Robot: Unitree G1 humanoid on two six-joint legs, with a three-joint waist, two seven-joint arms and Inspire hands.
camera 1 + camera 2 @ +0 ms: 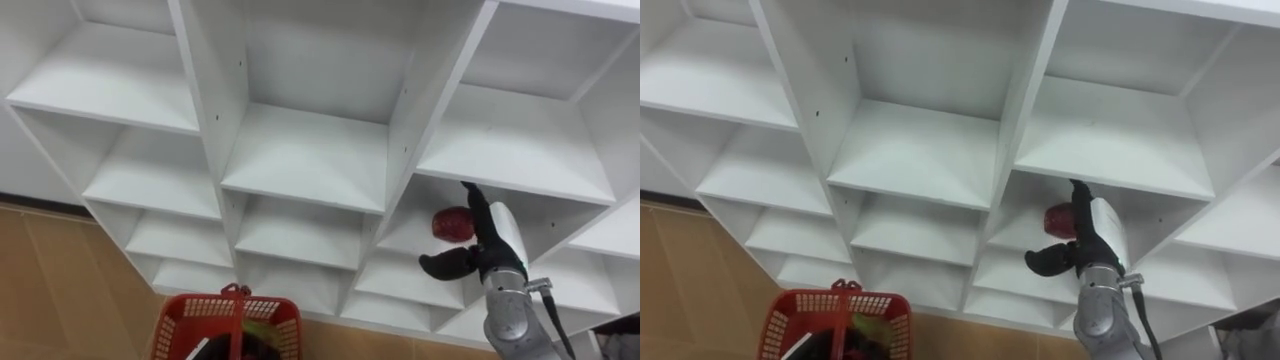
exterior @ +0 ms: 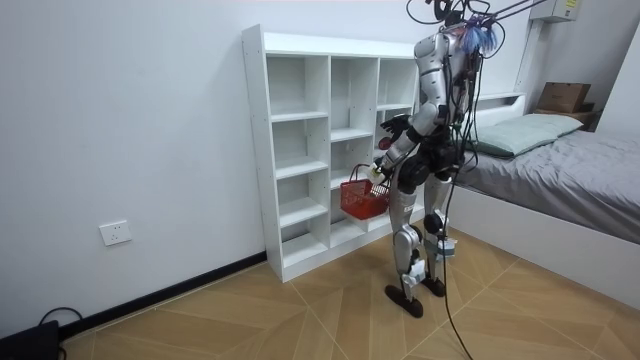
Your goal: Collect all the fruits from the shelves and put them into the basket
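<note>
In the lower right of the frame, the right hand (image 1: 492, 248) is being held spread inside a compartment of the white closet (image 1: 300, 160), fingers straight up and thumb stretched out leftward. A red fruit (image 1: 452, 224) is being seen on that compartment's shelf, just left of the fingers and above the thumb; contact cannot be told. At lower left, a red basket (image 1: 185, 330) is being carried at the left hand (image 2: 378, 174), whose grip cannot be told.

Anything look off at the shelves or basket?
Nothing stands out. The red fruit sits on its shelf beside the open right hand. The red basket hangs from the left hand, with nothing spilled.
</note>
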